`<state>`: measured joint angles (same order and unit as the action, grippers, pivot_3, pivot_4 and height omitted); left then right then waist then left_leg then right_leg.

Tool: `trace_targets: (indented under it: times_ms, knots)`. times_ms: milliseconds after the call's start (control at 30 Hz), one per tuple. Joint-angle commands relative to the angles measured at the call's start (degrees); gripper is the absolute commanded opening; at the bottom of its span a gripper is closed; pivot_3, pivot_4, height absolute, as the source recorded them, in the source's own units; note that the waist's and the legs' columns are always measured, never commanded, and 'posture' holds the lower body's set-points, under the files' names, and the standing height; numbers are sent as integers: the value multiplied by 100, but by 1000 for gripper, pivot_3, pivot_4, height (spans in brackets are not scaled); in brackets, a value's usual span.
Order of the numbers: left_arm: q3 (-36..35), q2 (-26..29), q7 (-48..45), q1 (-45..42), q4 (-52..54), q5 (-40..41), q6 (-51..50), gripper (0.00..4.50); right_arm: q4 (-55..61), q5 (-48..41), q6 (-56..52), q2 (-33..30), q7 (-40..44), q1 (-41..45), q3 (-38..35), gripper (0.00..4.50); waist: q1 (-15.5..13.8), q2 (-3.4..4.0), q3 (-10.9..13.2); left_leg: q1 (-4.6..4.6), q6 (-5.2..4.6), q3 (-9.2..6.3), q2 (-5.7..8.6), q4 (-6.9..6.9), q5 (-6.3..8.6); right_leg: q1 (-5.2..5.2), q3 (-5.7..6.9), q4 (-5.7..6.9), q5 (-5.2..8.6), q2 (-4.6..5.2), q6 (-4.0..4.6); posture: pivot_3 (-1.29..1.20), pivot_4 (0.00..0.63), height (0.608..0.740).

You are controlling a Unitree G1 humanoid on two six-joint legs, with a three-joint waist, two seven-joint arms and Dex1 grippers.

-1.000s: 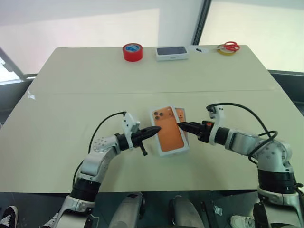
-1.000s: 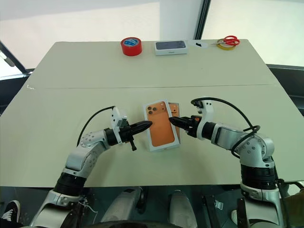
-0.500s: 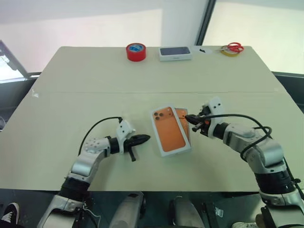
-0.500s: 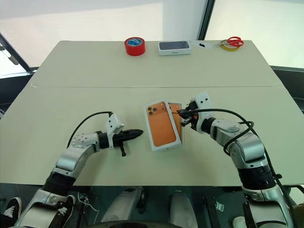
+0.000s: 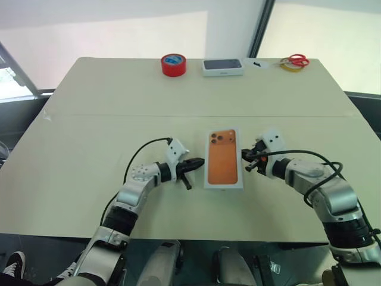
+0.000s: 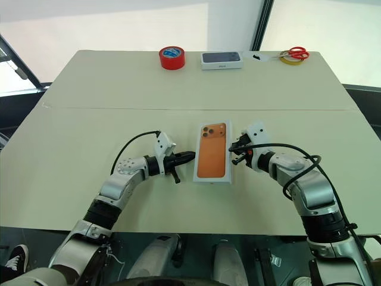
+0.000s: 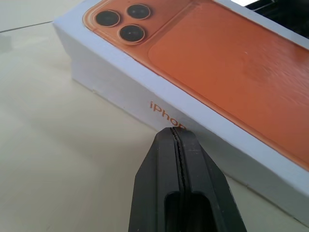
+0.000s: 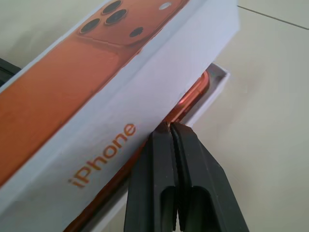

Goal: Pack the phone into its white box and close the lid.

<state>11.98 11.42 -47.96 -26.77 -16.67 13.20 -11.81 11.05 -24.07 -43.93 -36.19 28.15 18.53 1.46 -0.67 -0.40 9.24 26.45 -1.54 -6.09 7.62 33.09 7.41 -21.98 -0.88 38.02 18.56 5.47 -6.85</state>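
The lid (image 5: 224, 157), printed with an orange phone picture, sits over the white box (image 8: 212, 89) at the middle of the beige tabletop (image 5: 89, 119), its right side raised so the phone (image 8: 195, 94) shows in the gap. The left end effector (image 5: 196, 163), fingers pressed together, meets the lid's left wall; the right end effector (image 5: 244, 156), likewise closed and empty, touches the right wall's lower edge. Bare tabletop lies open all around. Red tape (image 5: 173, 64), a dark-topped box (image 5: 222, 66) and scissors (image 5: 293, 60) line the far edge.
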Motion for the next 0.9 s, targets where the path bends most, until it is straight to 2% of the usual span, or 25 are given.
trace_targets:
  times_ms: [33,467,633,900]
  knots:
    - [-99,-52,-14,-126,26,24,119,0,-62,139,124,128,-73,174,-141,84,5,0,0,0,0,0,0,0,0,0,0,1,0,0,0,0,150,740]
    - [-171,-26,76,-17,232,36,39,0,-907,989,663,287,-181,549,51,84,8,0,0,-1,1,0,2,2,-1,0,0,5,-1,-1,-1,0,150,740]
    - [-354,35,143,73,504,162,-79,0,-933,1335,935,118,-75,512,76,84,23,0,0,-1,3,0,1,2,-3,-3,0,10,-1,-2,-1,0,150,740]
    - [-462,-109,220,-148,798,366,-340,0,-293,559,1181,209,520,740,-669,84,6,0,0,-1,2,0,2,5,-2,2,0,9,-1,-2,-2,0,150,740]
